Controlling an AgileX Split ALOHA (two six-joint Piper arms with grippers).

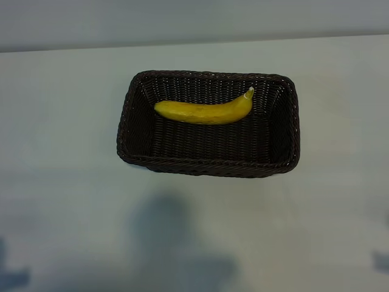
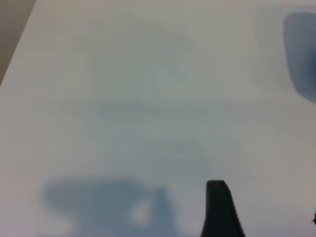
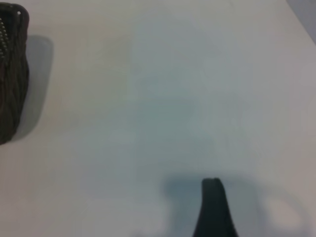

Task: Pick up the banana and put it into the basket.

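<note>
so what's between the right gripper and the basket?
Nothing: in the right wrist view only bare table separates the open, empty right gripper's finger from the basket.

We are seeing only one dark, matte fingertip (image 2: 219, 207) of the left gripper, tapering and round-topped. The right gripper is showing a matching black fingertip (image 3: 213, 210).

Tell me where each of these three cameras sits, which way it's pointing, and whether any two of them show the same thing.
Exterior view: steeply above the table, looking down on the basket holding the banana; no arm shows.
Left wrist view: on the left arm, angled down at bare table; one dark finger shows.
Right wrist view: on the right arm, angled down at the table; one dark finger shows, the basket at the frame's edge.
Shared: exterior and right wrist views both show the basket; all show the table.
</note>
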